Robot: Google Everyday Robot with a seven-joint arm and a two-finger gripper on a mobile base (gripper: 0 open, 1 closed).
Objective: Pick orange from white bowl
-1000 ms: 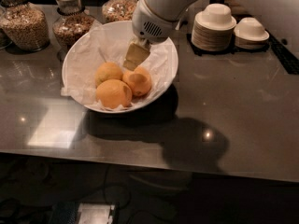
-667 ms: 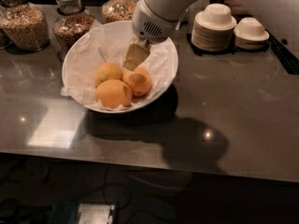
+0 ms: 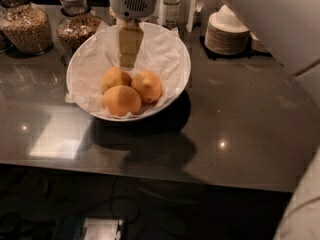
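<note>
Since a second ago, the hand (image 3: 128, 59) is brought upright over the rear of the white bowl (image 3: 187, 66); its opening cannot be told. The orange (image 3: 146, 85) is pressed against two paler fruits (image 3: 121, 100), so a neighbour may be grabbed instead.

The gripper (image 3: 128, 61) hangs over the far half of the white bowl (image 3: 181, 59), covering a strip of the crumpled paper (image 3: 95, 59). The arm (image 3: 132, 1) above it is cut off by the top edge. The larger pale fruit (image 3: 121, 100) hides the near-left flank of the orange (image 3: 148, 85) and the underside of the small yellowish fruit (image 3: 115, 76). At far left, the grain jar (image 3: 27, 26) is cropped. A pale robot panel (image 3: 270, 19) hides part of the stacked bowls (image 3: 227, 31). The shapes under the table (image 3: 240, 134) are too dark to identify.
</note>
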